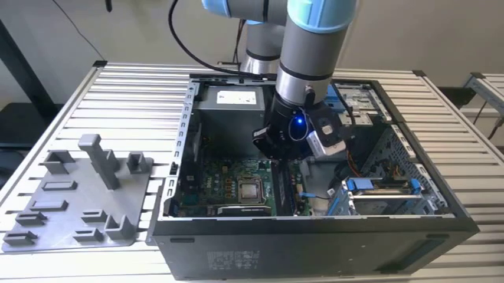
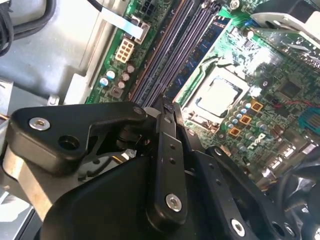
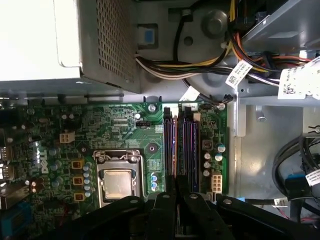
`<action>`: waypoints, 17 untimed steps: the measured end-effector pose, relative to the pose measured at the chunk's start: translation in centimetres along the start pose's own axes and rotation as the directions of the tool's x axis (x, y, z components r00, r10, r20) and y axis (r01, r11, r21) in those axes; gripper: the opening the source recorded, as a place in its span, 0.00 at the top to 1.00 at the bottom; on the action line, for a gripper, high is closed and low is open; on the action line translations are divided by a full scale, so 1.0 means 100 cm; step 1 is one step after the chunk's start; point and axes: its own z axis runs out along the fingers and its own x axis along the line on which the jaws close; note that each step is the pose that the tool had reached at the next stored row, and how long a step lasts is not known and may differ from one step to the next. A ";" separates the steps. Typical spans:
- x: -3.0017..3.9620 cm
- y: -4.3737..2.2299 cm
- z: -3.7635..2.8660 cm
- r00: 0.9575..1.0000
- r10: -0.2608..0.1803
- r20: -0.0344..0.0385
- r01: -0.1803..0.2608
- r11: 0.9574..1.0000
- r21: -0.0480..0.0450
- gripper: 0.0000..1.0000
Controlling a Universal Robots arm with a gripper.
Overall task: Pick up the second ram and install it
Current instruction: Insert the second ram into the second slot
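Hovering inside the open computer case [image 1: 315,227] on the slatted desk [image 1: 126,100], I hang just above the motherboard [image 3: 115,135]. My fingers [image 3: 175,197] are clenched edge-on around the second ram [image 3: 174,150], which stands in the slots [image 3: 190,150] at the exterior view's right of the processor socket [image 3: 117,182]. A grey plastic holder [image 1: 79,200] sits on the desk, well apart, at that view's left.
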 end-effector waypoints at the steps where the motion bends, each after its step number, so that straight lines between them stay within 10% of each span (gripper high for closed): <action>1: 0.0000 0.0000 0.0000 1.000 0.000 0.000 0.000 1.000 0.000 0.87; 17: -0.0005 -0.0067 0.0073 1.000 0.012 -0.003 -0.012 1.000 -0.003 0.87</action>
